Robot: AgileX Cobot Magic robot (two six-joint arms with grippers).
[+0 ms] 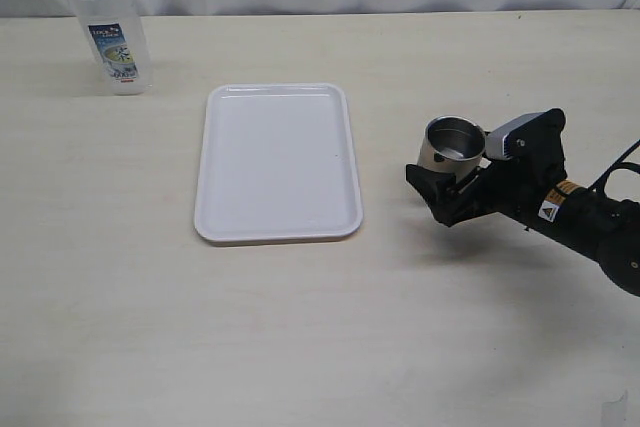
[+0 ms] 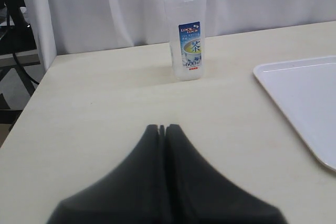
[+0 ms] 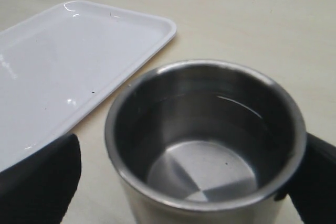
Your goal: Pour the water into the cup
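Status: early, nothing poured as far as I can see. The cup (image 1: pixel 450 142) stands upright on the desk (image 1: pixel 300 347), just beside the right edge of the white tray (image 1: pixel 278 237), not on it. In the right wrist view its inside looks shiny and dry, with no water level visible. Right end effector (image 1: pixel 448 175) is at the cup with jaws wide, straddling it: one finger (image 3: pixel 37 182) shows a clear gap to the cup wall, the other finger (image 3: pixel 317 182) sits at the opposite side, can't tell if touching. So the cup is bracketed, not clamped. Left end effector (image 2: pixel 163 129) is pinched fully together, holding nothing, over bare desk, pointed toward the clear jug (image 2: pixel 186 32) and well apart from it; it doesn't show in the exterior view. The jug is upright at the far left of the desk, well apart from tray and cup, untouched. Can't tell whether it holds water; the top looks capped, not sure. Left to do, my read: close on the cup, maybe set it on the tray, then the left arm opens, takes the jug, brings it over and tilts. Basically the whole pour is ahead
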